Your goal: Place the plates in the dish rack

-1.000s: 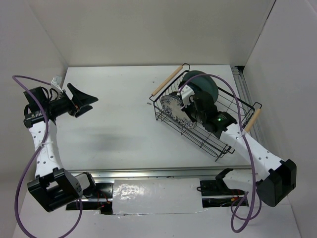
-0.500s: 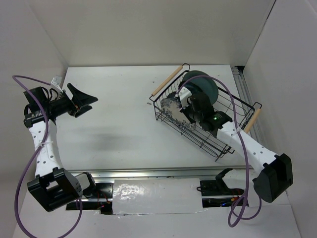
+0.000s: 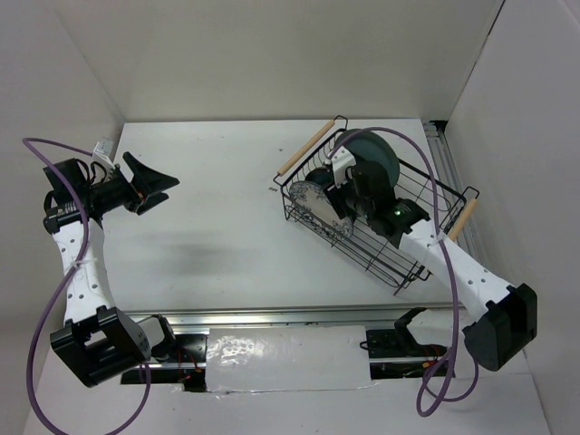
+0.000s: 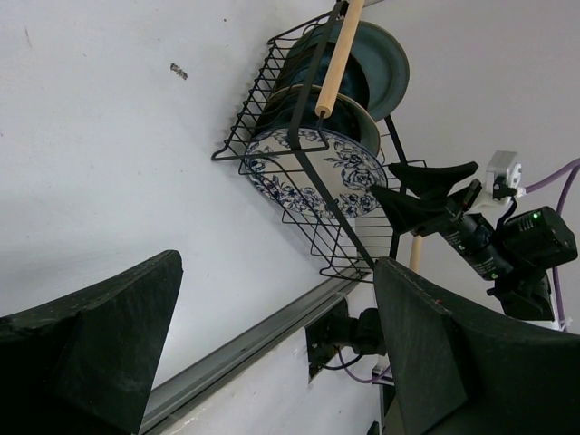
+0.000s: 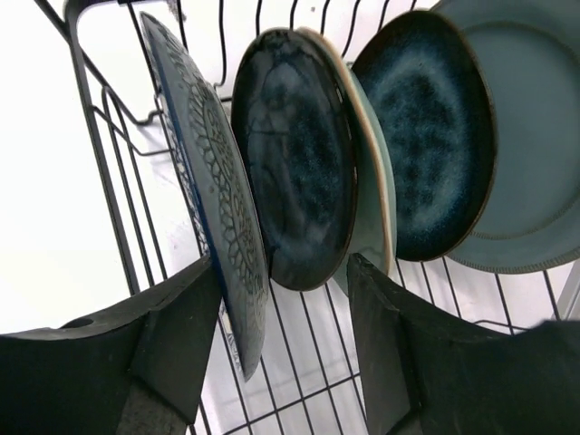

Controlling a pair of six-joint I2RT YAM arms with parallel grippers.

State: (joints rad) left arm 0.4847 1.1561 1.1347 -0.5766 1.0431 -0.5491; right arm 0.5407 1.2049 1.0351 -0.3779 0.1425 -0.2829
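White table (image 3: 227,181), bare white walls (image 3: 272,54), left end effector (image 4: 276,272) wide and empty, right end effector (image 5: 283,281) likewise

Left arm (image 3: 80,263): white link with a row of small dark holes, black joint housings, boxy black base. Right arm (image 3: 458,267): same white-and-black build. Green light (image 3: 400,214) lit on its black housing. Purple cable (image 3: 43,313) loops along the left arm. Second purple cable (image 3: 420,394) loops by the right base. White tag (image 3: 103,146) at left wrist. Left gripper (image 3: 169,188) and right gripper (image 5: 285,267): matte black, with broad wedge-shaped fingers (image 4: 91,353).
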